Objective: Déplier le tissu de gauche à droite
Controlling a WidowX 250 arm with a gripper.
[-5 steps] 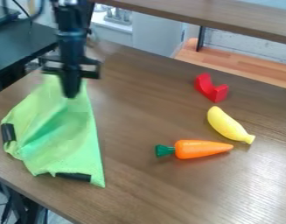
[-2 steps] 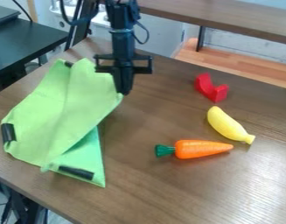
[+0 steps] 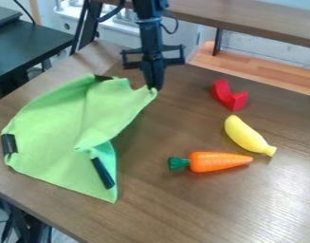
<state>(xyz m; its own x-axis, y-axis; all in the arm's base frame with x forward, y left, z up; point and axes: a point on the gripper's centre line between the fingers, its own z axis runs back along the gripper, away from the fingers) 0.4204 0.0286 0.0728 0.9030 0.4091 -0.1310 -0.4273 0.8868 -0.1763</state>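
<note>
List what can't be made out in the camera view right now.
All in the camera view:
- The underside of the green cloth: hidden by its own upper layer.
- How much cloth the pincer grips: hidden inside its tips.
- The upper part of the arm: cut off by the top edge.
- The dark side table's far end: cut off by the left edge.

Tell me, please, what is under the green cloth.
Around the green cloth, the brown table can be seen, continuing up to its edges. Anything else beneath is covered, so I cannot tell.

no readable text or numbers anywhere.
</note>
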